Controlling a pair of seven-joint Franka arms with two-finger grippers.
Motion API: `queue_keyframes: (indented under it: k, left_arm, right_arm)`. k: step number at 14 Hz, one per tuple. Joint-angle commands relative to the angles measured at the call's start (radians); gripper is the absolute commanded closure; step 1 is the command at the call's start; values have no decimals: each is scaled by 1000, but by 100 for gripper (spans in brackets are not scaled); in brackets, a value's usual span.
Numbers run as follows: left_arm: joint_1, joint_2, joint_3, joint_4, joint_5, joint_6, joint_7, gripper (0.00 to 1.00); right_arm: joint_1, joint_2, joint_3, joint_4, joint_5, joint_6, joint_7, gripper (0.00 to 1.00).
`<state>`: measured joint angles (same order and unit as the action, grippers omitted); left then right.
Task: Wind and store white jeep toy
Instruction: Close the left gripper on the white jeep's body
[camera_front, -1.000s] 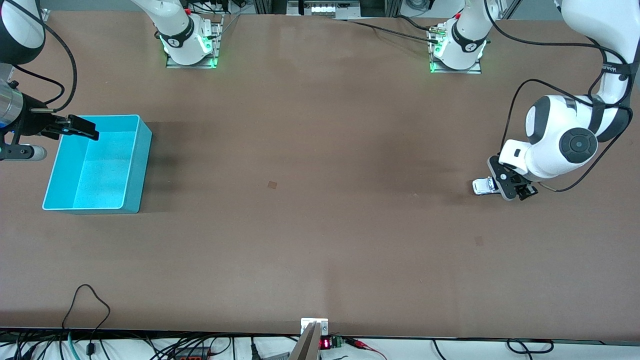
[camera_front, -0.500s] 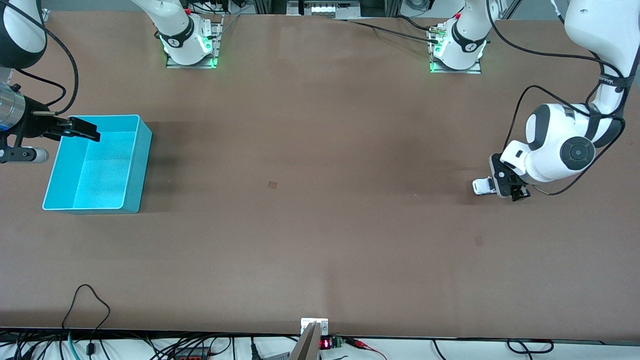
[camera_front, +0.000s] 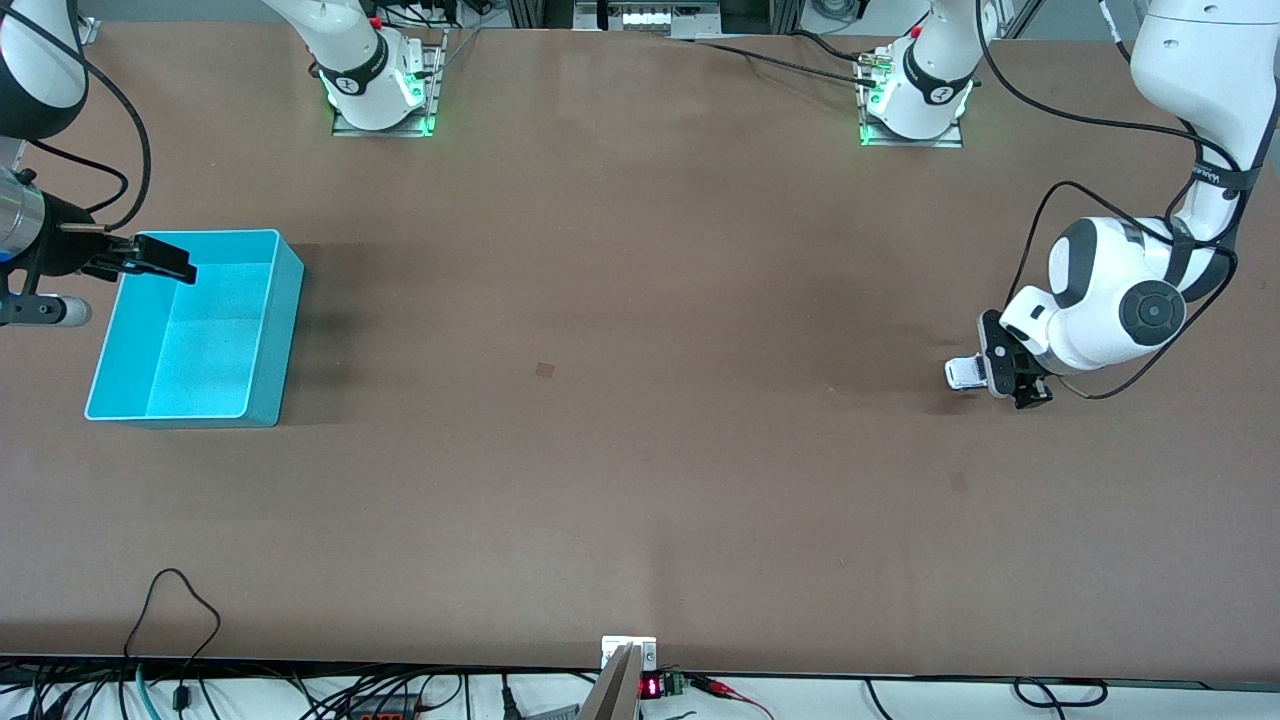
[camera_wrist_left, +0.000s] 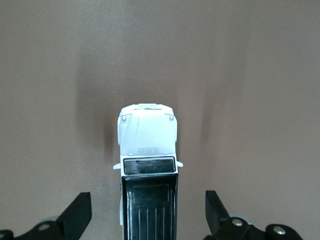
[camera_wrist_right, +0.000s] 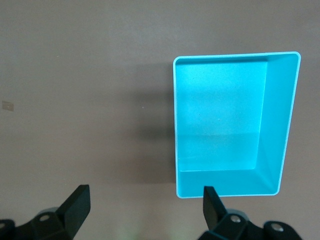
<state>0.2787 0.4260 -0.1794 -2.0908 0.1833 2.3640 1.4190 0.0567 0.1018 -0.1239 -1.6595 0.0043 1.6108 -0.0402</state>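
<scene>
The white jeep toy (camera_front: 964, 373) sits on the table at the left arm's end; its white hood and black roof show in the left wrist view (camera_wrist_left: 148, 165). My left gripper (camera_front: 1012, 375) is low over the jeep's rear, open, with one finger on each side of the black roof and a gap on both sides. The fingers (camera_wrist_left: 77, 214) do not touch the toy. The teal bin (camera_front: 260, 330) stands empty at the right arm's end. My right gripper (camera_front: 160, 258) hangs open and empty over the bin's rim; the bin also shows in the right wrist view (camera_wrist_right: 227, 125).
Two small square marks (camera_front: 544, 369) lie on the brown table, one mid-table and one nearer the camera than the jeep. Cables and a small device run along the table's front edge (camera_front: 640, 670).
The left arm has lowered and its gripper has settled closer around the jeep's rear. The jeep has not moved. The right gripper has barely shifted.
</scene>
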Motion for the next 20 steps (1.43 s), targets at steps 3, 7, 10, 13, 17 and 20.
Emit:
queue_keyframes:
  k: [3,7,10,13,17,20]
  left_arm:
    - [39,30,-19,-15,21,23,26,0]
    - [47,30,-19,-35,21,46,35,6]
    - [45,30,-19,-35,21,73,98,49]
    - [43,20,-19,-34,21,73,103,70]
    - [7,-38,-19,-35,21,55,101,81]
    - [-7,-46,-32,-47,21,61,103,83]
  right_arm:
    - [-5,4,1,9,19,-2,9,0]
    - [-5,4,1,9,19,-2,9,0]
    - [-5,4,1,9,19,-2,8,0]
    - [-5,4,1,10,19,-2,9,0]
    - [-5,4,1,10,19,-3,8,0]
    - [-14,4,1,9,19,-3,8,0]
